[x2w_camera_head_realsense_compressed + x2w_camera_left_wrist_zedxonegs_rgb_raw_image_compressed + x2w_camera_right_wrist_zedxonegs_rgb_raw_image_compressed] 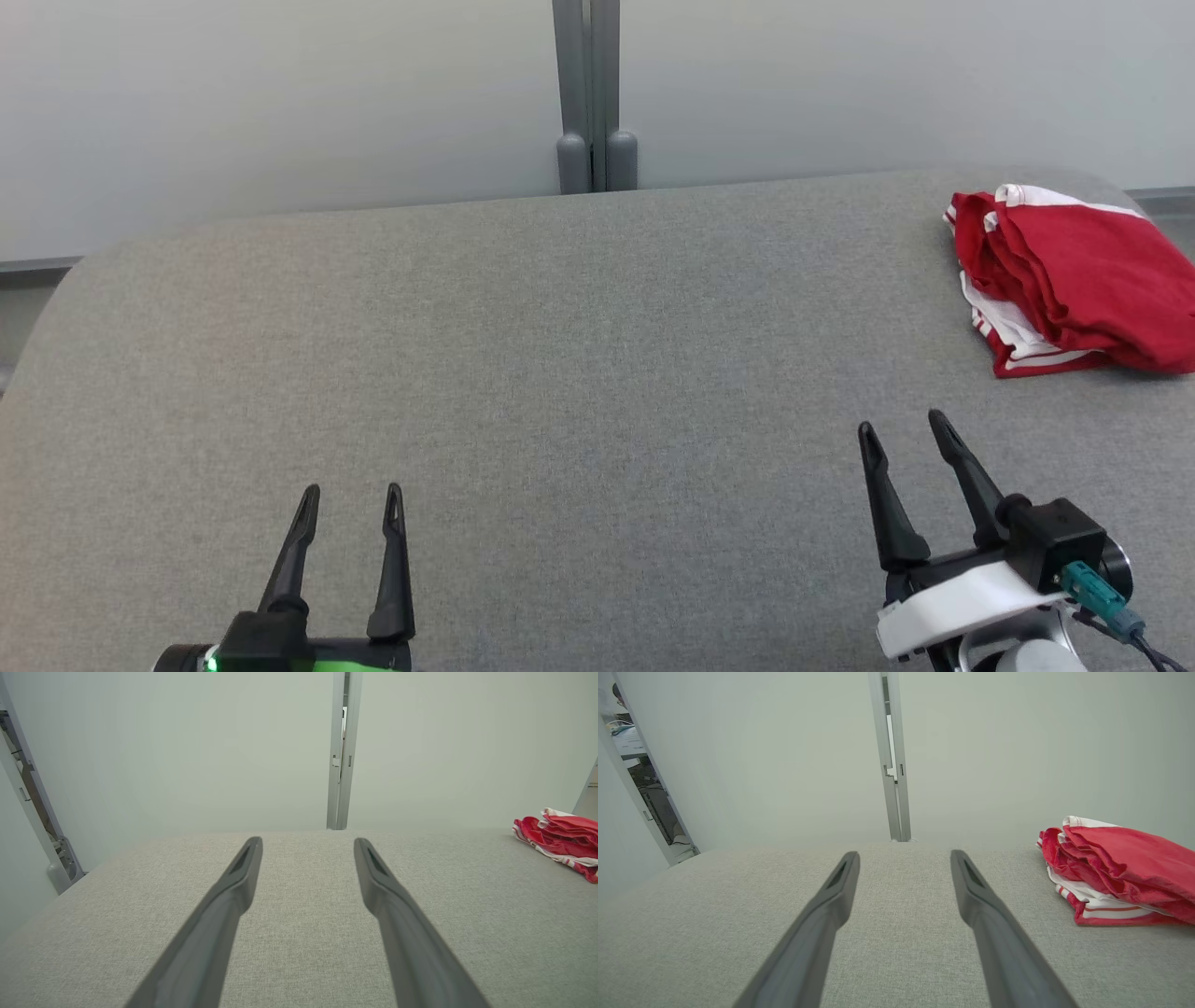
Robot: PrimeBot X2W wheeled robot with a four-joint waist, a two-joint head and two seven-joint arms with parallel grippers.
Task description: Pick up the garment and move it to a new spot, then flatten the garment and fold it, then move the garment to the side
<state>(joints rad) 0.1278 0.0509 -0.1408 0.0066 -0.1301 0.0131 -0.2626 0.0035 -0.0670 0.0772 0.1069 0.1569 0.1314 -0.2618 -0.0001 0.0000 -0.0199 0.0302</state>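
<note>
1. The grey fabric surface is seen across all views. Most of it is bare, presumably kept free as working room for spreading and folding.
2. Pale wall panels joined at a grey post are set behind the far edge, likely as a plain backdrop.
3. The red and white garment is found at the far right corner of the surface, close to the edge and well apart from both arms. It is stacked in loose layers, with white striped trim shown at the near side. That lie is judged to be a folded bundle already put aside, though a start pile cannot be ruled out.
4. The right fingers are held apart and empty, low over the near right of the surface, angled ahead and slightly left; nothing is touched.
5. The left fingers are held apart and empty at the near left, pointed straight ahead, which is judged a rest pose.
</note>
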